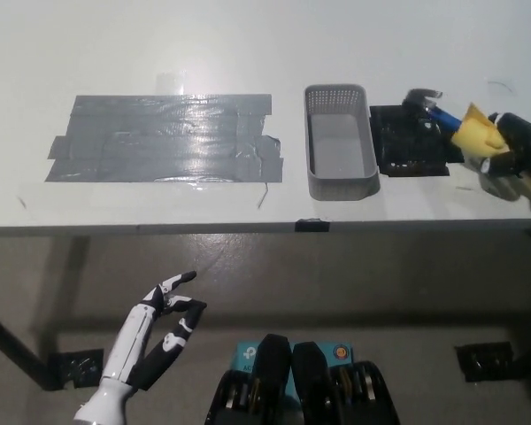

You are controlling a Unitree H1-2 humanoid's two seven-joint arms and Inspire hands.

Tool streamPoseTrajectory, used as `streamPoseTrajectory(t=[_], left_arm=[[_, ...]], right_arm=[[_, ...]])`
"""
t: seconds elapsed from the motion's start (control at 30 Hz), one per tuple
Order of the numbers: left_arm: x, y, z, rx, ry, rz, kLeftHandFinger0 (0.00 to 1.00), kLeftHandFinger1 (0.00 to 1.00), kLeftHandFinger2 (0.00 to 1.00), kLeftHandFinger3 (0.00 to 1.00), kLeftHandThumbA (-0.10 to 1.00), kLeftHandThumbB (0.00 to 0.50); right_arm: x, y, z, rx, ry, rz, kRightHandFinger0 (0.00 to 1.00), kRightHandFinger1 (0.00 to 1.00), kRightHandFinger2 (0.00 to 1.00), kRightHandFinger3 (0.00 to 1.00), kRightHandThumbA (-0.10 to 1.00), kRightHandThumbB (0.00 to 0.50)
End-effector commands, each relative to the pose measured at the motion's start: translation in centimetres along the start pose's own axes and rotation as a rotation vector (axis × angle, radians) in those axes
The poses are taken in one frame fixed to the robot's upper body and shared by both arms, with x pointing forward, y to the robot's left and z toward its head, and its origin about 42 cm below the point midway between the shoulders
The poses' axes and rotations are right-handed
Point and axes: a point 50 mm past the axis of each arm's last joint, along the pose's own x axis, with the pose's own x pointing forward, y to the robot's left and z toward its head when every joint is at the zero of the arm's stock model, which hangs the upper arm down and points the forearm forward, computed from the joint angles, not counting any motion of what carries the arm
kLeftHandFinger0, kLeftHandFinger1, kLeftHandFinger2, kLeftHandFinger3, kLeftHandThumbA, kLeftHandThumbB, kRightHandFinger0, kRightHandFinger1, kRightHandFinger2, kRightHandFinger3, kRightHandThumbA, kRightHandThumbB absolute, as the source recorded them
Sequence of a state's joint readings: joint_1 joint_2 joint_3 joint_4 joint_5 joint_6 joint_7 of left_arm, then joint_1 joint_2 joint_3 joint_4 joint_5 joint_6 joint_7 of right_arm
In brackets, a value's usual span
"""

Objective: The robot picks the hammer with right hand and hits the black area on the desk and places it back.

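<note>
right hand (513,146): black, at the far right edge of the desk, fingers wrapped on the yellow grip of the hammer (451,122); most of the arm is out of the picture.
hammer position: held, not lying down; head at the far right part of the black area (410,142), on it or just above it. Contact cannot be told from this view.
hammer long axis: runs from the head at the left and slightly far, through a short blue shaft, to the yellow grip at the right and slightly nearer. It lies low and nearly flat over the desk (248,53).
head relative to hand: the head sits left of the hand, so the strike lands on the side of the patch nearest the hand.
black area: small dark rectangle, just right of the grey basket (340,146), touching or almost touching its right wall.
basket: open top, nothing seen inside; it looks like the likely home for the hammer, lying left of the hand with the black area between.
grey tape patch (164,137): large, well apart to the left, not involved.
left hand (164,320): white, resting below the near desk edge at lower left, fingers partly curled, holding nothing.
nearer hand: the right, by far.
step judged: the hit is at or near its lowest point; placing back remains.
</note>
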State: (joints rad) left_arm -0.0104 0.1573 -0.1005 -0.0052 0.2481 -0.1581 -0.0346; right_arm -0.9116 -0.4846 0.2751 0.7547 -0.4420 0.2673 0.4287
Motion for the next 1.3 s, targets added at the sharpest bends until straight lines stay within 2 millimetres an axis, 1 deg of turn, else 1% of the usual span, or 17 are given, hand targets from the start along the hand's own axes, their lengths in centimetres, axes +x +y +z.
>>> streamPoseTrajectory(t=[0.0, 0.07, 0.13, 0.23, 0.27, 0.3, 0.4, 0.43, 0.53, 0.6, 0.7, 0.87, 1.0, 1.07, 1.1, 1.2, 1.27], left_arm=[[1.4, 1.6, 1.9, 0.051, -0.112, 0.0, 0.75, 0.65, 0.56, 0.81, 0.85, 0.0], [1.4, 1.6, 1.9, 0.051, -0.116, -0.002, 0.73, 0.64, 0.56, 0.8, 0.85, 0.0], [1.5, 1.7, 1.8, 0.058, -0.118, -0.001, 0.69, 0.62, 0.55, 0.79, 0.87, 0.002], [1.4, 1.6, 1.7, 0.054, -0.118, -0.004, 0.66, 0.61, 0.55, 0.79, 0.86, 0.004], [1.3, 1.6, 1.6, 0.053, -0.11, -0.006, 0.66, 0.6, 0.56, 0.79, 0.87, 0.014], [1.3, 1.6, 1.6, 0.055, -0.106, -0.007, 0.65, 0.6, 0.56, 0.79, 0.87, 0.01], [1.3, 1.6, 1.7, 0.057, -0.1, -0.013, 0.64, 0.6, 0.57, 0.79, 0.85, 0.015], [1.4, 1.6, 1.7, 0.063, -0.107, -0.008, 0.61, 0.57, 0.55, 0.77, 0.84, 0.024], [1.2, 1.8, 1.7, 0.065, -0.104, -0.006, 0.6, 0.57, 0.55, 0.77, 0.83, 0.02], [1.1, 1.8, 1.6, 0.062, -0.097, -0.007, 0.6, 0.59, 0.58, 0.79, 0.82, 0.008], [1.0, 1.7, 1.5, 0.065, -0.099, -0.003, 0.6, 0.6, 0.59, 0.79, 0.76, 0.003], [0.7, 1.7, 1.2, 0.057, -0.091, 0.003, 0.6, 0.6, 0.58, 0.79, 0.76, 0.012], [0.6, 1.8, 1.3, 0.064, -0.086, 0.004, 0.6, 0.6, 0.58, 0.79, 0.8, 0.012], [0.7, 1.8, 1.3, 0.067, -0.091, 0.004, 0.59, 0.6, 0.58, 0.79, 0.8, 0.005], [0.7, 1.8, 1.3, 0.066, -0.088, 0.002, 0.59, 0.6, 0.58, 0.79, 0.8, 0.006], [0.7, 1.8, 1.3, 0.072, -0.095, 0.007, 0.59, 0.59, 0.57, 0.78, 0.81, 0.004], [0.7, 1.8, 1.3, 0.066, -0.095, 0.008, 0.58, 0.58, 0.57, 0.78, 0.81, 0.006]], right_arm=[[-12.9, -19.2, 12.5, -0.279, -0.138, 0.078, 0.02, 0.66, 1.0, 0.91, -0.1, 0.139], [-13.3, -19.5, 12.9, -0.294, -0.124, 0.077, 0.05, 0.67, 1.0, 1.0, -0.1, 0.126], [-13.2, -19.6, 13.6, -0.315, -0.114, 0.085, 0.01, 0.62, 1.0, 0.95, -0.1, 0.122], [-13.0, -19.1, 13.8, -0.345, -0.104, 0.1, 0.0, 0.58, 1.0, 1.0, -0.1, 0.117], [-12.9, -18.8, 13.7, -0.367, -0.099, 0.102, 0.0, 0.6, 1.0, 1.0, -0.1, 0.116], [-12.8, -18.5, 13.7, -0.398, -0.098, 0.105, 0.0, 0.59, 1.0, 1.0, -0.1, 0.095], [-12.9, -18.3, 13.8, -0.425, -0.084, 0.096, 0.0, 0.56, 0.99, 1.0, -0.1, 0.079], [-12.8, -18.1, 13.8, -0.435, -0.072, 0.099, 0.0, 0.58, 1.0, 1.0, -0.1, 0.072], [-12.3, -17.9, 13.9, -0.433, -0.068, 0.112, 0.0, 0.57, 0.99, 1.0, -0.1, 0.081], [-12.0, -17.7, 13.6, -0.434, -0.057, 0.112, 0.0, 0.54, 0.95, 0.99, -0.1, 0.093], [-11.9, -17.1, 13.5, -0.459, -0.042, 0.109, 0.01, 0.59, 0.99, 1.0, -0.1, 0.076], [-11.5, -16.9, 13.6, -0.454, -0.047, 0.134, 0.06, 0.73, 1.0, 1.0, -0.1, 0.067], [-11.4, -16.8, 13.9, -0.475, -0.038, 0.121, 0.11, 0.74, 1.0, 1.0, -0.1, 0.084], [-11.4, -16.8, 13.8, -0.462, -0.036, 0.125, 0.06, 0.67, 1.0, 1.0, -0.1, 0.075], [-11.3, -16.7, 13.7, -0.461, -0.037, 0.128, 0.05, 0.66, 1.0, 1.0, -0.1, 0.064], [-10.7, -16.3, 13.3, -0.485, -0.045, 0.146, 0.04, 0.67, 1.0, 1.0, -0.1, 0.093], [-10.4, -15.9, 13.1, -0.51, -0.055, 0.146, 0.02, 0.65, 1.0, 0.92, -0.1, 0.107]])
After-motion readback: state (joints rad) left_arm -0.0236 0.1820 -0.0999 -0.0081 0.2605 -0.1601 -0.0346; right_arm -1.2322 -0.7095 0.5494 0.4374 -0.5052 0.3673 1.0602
